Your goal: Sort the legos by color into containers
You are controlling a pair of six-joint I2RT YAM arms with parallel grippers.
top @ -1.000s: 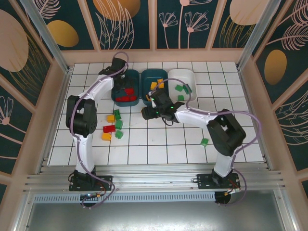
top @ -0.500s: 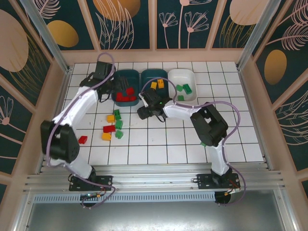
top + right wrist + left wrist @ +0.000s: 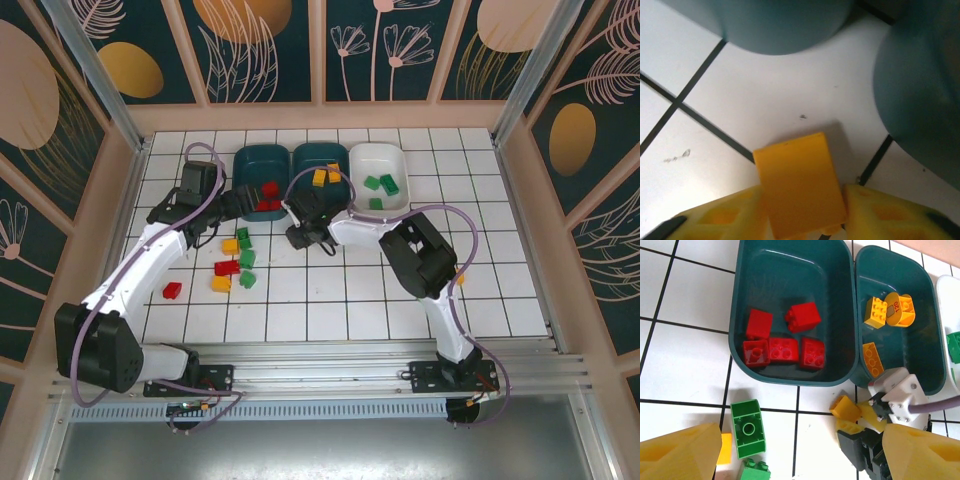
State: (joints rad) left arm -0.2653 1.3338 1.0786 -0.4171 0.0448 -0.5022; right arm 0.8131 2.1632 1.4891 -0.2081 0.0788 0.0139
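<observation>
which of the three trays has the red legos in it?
The leftmost dark teal tray: it alone holds red bricks, five of them. The middle teal tray has yellow-orange bricks, the white tray green bricks.

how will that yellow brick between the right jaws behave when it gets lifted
The yellow brick looks like hard moulded plastic, so probably stiff and light. Its smooth faces could slip between the jaws pressing its sides. Flat sides mean it likely won't roll if dropped.
</observation>
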